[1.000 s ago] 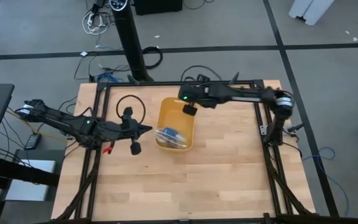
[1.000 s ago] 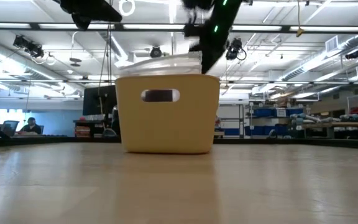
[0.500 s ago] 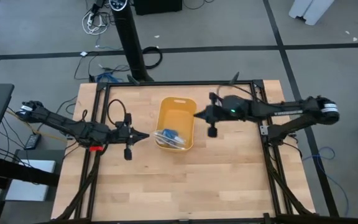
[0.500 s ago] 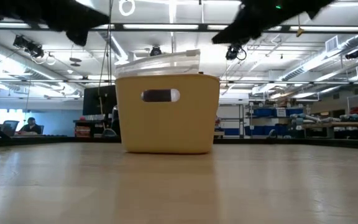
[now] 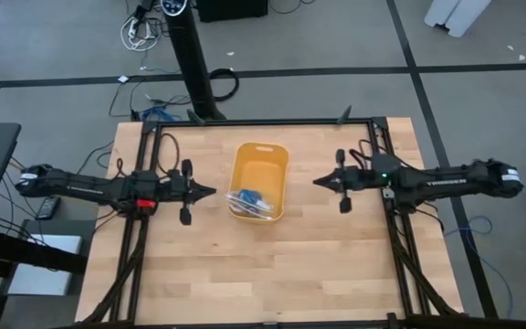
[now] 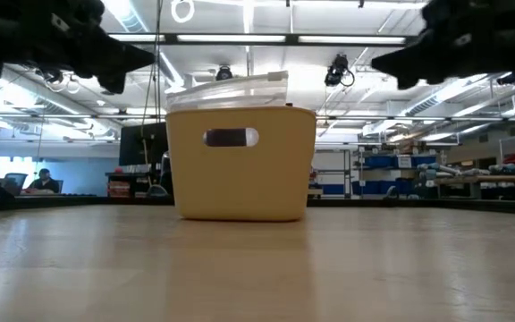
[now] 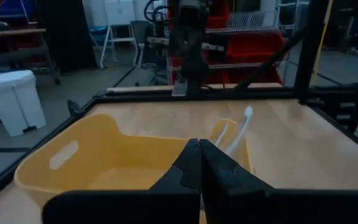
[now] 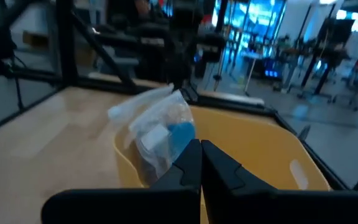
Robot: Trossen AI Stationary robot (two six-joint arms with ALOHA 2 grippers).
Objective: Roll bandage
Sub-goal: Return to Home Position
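Note:
The blue bandage point(image 5: 251, 196) lies inside a clear plastic bag point(image 5: 248, 203) in the near end of the yellow bin point(image 5: 259, 153); the right wrist view shows the bandage point(image 8: 178, 135) through the bag point(image 8: 154, 121), which leans on the bin wall and sticks up above its rim. My left gripper point(image 5: 214, 191) hangs shut, pointing level at the bin from the table's left, with a gap between them. My right gripper point(image 5: 316, 182) hangs shut on the bin's right, also pointing at it and apart from it. Both hold nothing.
The bin point(image 6: 240, 163) stands in the middle of the wooden table point(image 5: 272, 265), nearer its far edge. A black frame point(image 5: 395, 238) runs along the table's sides. Bare tabletop lies in front of the bin and on both sides.
My right gripper has swung from over the bin's far end out toward the table's right edge and turned from pointing down to level. My left gripper has drawn back toward the left edge and sunk a little. Bin and bag have stayed still.

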